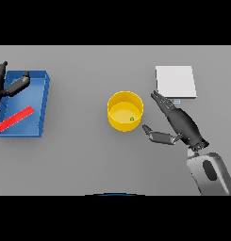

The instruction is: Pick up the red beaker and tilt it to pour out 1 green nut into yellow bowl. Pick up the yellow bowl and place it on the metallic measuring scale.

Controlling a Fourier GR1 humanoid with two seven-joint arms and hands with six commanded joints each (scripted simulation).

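The grey tabletop (88,160) carries a blue tray (39,84) at its left side, a white metallic measuring scale (176,81) at the upper right, and a yellow bowl (125,111) near the middle. The right hand (180,123) sits just to the right of the bowl, below the scale, fingers straight and thumb spread toward the bowl, holding nothing and not touching it. The left hand (8,84) hangs over the tray's left end, fingers loosely extended. Inside the tray lies the red beaker (15,118), tipped on its side. One small green nut (132,119) rests in the bowl.
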